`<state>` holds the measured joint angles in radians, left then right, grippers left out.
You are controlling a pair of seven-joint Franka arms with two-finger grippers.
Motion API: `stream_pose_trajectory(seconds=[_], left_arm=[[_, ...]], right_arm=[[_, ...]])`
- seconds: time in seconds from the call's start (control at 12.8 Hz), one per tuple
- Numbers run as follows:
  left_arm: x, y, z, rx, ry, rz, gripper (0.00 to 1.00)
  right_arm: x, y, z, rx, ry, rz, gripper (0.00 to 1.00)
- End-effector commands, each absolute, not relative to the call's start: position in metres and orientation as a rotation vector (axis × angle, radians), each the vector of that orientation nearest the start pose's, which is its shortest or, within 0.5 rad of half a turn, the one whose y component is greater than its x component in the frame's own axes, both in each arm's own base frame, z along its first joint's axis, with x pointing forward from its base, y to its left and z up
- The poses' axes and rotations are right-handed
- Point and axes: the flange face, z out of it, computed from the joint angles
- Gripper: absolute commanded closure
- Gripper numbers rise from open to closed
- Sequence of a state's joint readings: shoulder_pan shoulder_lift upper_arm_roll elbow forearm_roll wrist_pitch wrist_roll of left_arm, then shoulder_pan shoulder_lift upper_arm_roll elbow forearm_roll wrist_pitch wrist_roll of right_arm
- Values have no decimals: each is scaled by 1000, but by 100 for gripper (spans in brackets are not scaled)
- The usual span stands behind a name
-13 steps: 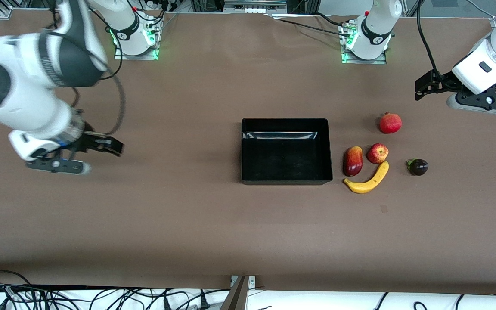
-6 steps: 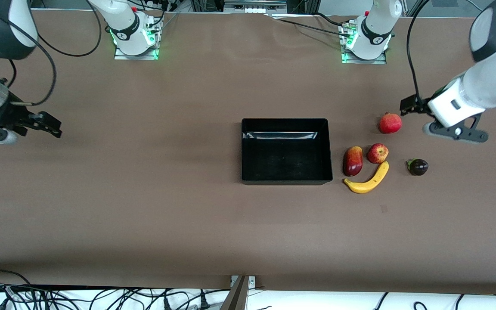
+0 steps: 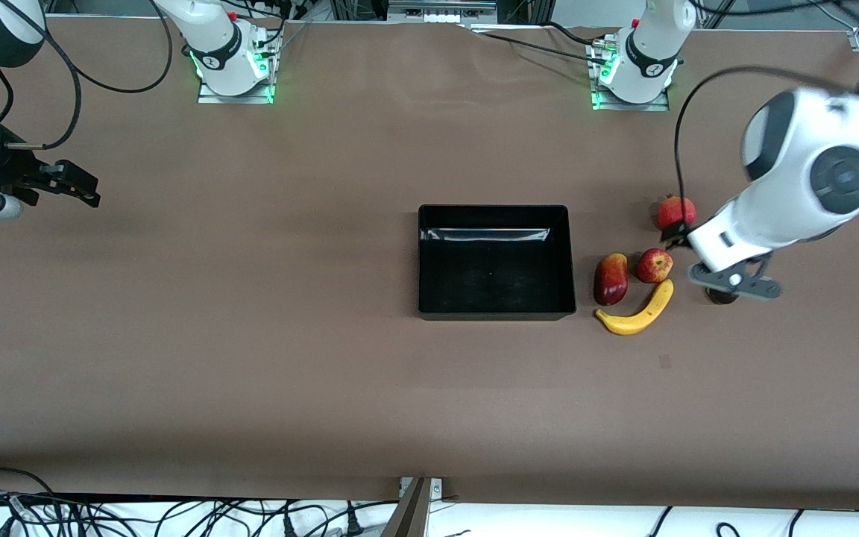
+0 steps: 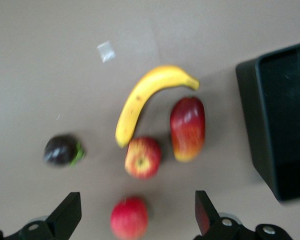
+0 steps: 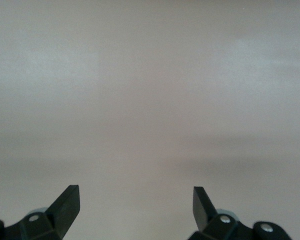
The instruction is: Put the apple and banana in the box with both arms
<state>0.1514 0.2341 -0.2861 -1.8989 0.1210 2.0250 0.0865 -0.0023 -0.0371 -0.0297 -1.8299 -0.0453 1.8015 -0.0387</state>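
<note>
The black box [image 3: 494, 211] sits mid-table with nothing in it. Beside it, toward the left arm's end, the red-and-yellow apple [image 3: 654, 265] lies just farther from the front camera than the curved yellow banana [image 3: 638, 312]. My left gripper [image 3: 674, 237] hangs open over the spot between the apple and a pomegranate [image 3: 672, 210]. In the left wrist view the apple [image 4: 142, 157] and banana [image 4: 140, 100] lie ahead of the open gripper [image 4: 136, 200], clear of its fingers. My right gripper [image 3: 80, 186] is open over bare table at the right arm's end and holds nothing [image 5: 135, 191].
A dark-red mango-like fruit [image 3: 611, 279] lies between the box and the apple, close to both. A small dark fruit [image 3: 720, 297] is mostly hidden under the left wrist. The pomegranate [image 4: 129, 217] shows between the left fingers. A small pale scrap [image 3: 665, 362] lies nearer the camera.
The left arm has swung in from the table's end and now hangs over the fruits. The right gripper has drawn back toward its end of the table. No fruit has moved.
</note>
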Motion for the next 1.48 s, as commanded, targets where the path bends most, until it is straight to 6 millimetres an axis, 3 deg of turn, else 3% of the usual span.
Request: stream_pose_trajectory(seconds=[0.0,0.23,0.39,0.62,0.86,1.25,1.4], left_arm=[[560,-53,318,-3044,547,41,0],[539,-45,275,-3034,694,70,0],[539,-32,250,-3013,861,88,0],[538,-24,225,-2995,919,94,0],[538,-19,208,-3009,905,91,0],[537,-21,203,-3019,885,106,0],[537,-19,205,-3016,887,114,61]], right_arm=[[555,-26,538,-3194,-91,-7,0],[558,-30,530,-3188,-82,12,0],[558,-27,531,-3192,-96,13,0],[558,-30,530,-3195,-90,18,0],[559,-30,529,-3191,-86,10,0],[562,-28,537,-3198,-96,-24,0],[563,-28,554,-3192,-89,-73,0]])
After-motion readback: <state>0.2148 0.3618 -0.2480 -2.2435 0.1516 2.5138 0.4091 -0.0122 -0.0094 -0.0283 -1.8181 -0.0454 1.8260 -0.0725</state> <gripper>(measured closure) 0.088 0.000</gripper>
